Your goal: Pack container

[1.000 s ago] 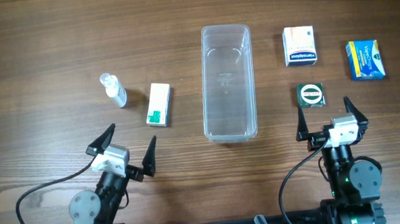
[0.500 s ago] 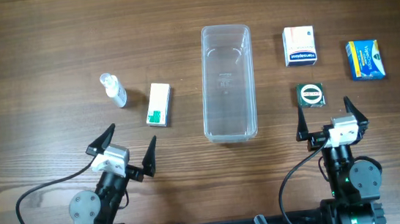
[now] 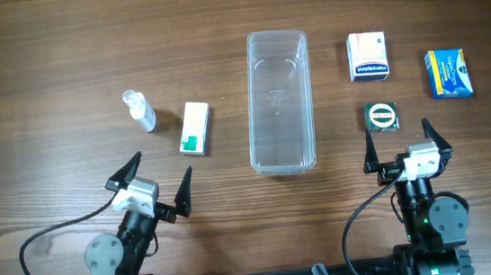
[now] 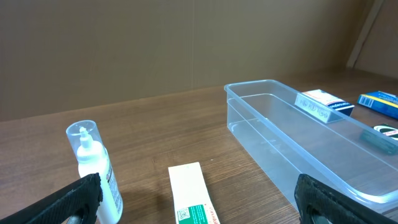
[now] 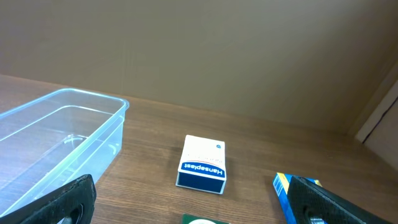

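My left pincer (image 3: 159, 167) is spread wide and holds nothing. My right pincer (image 3: 398, 132) is the same, wide open and empty. Both are held high at the near edge of the table (image 3: 40, 67), touching nothing.

Just ahead of the left one lies the green box (image 3: 195, 128), flat, a slim white carton with a green end. Beyond it and a little outward stands the bottle (image 3: 140, 111), upright, small, round and clear-capped. Just ahead of the right one lies the dark pack (image 3: 382, 115), square and flat. Farther on are the white box (image 3: 368, 57) and, off to the outside, the blue box (image 3: 448, 73), both of printed card.

Between my arms sits the tub (image 3: 279, 101), lengthwise and away from me, long and narrow. It is clear plastic with round corners, and it looks empty, so I judge the packing not yet begun.

I would take the nearest thing first, the green box on the left or the dark pack on the right. Card has firm, flat sides, so I would close across the narrow width and lay each box lengthwise to save room. The bottle is slick and round and may roll or tip, so I would grip its body low and square.
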Robot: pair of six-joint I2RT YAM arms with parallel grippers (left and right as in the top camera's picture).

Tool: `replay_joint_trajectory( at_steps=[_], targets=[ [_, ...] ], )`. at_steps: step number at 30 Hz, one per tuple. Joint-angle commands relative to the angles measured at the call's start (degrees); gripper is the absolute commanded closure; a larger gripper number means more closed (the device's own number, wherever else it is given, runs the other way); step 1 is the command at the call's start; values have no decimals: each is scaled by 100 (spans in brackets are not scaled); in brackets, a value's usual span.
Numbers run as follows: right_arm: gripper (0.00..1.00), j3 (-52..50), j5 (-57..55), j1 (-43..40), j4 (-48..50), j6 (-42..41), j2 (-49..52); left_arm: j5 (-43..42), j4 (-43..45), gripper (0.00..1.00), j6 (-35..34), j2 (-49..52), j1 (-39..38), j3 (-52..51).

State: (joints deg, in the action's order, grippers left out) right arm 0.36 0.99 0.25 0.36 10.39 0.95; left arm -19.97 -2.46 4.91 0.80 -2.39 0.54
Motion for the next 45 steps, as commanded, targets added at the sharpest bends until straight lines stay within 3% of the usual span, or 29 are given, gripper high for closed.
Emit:
replay_joint_trajectory(
  at_steps=[1, 23, 27, 30, 34, 38, 41, 45],
  targets=[
    [0, -7, -101, 26, 4, 33, -31, 33, -17, 0, 46, -20, 44, -22],
    [0, -7, -20, 28, 20, -122, -31, 33, -17, 0, 46, -20, 44, -22],
    [0, -7, 817, 28, 26, -1847, -20, 31, -17, 0, 46, -20, 44, -22],
    [0, -7, 811, 28, 24, -3845, -15, 33, -17, 0, 46, -20, 44, -22],
    [0, -4, 1056, 26, 79, -5134, -15, 33, -17, 0, 46, -20, 44, -22],
    [0, 48, 2813, 26, 647, -4378, -15, 33, -17, 0, 46, -20, 44, -22],
    [0, 310, 2870, 28, 645, -4175, -15, 33, -17, 0, 46, -20, 44, -22],
    [0, 1228, 2498, 26, 431, -3307, 127, 33, -17, 0, 46, -20, 44, -22]
  ],
)
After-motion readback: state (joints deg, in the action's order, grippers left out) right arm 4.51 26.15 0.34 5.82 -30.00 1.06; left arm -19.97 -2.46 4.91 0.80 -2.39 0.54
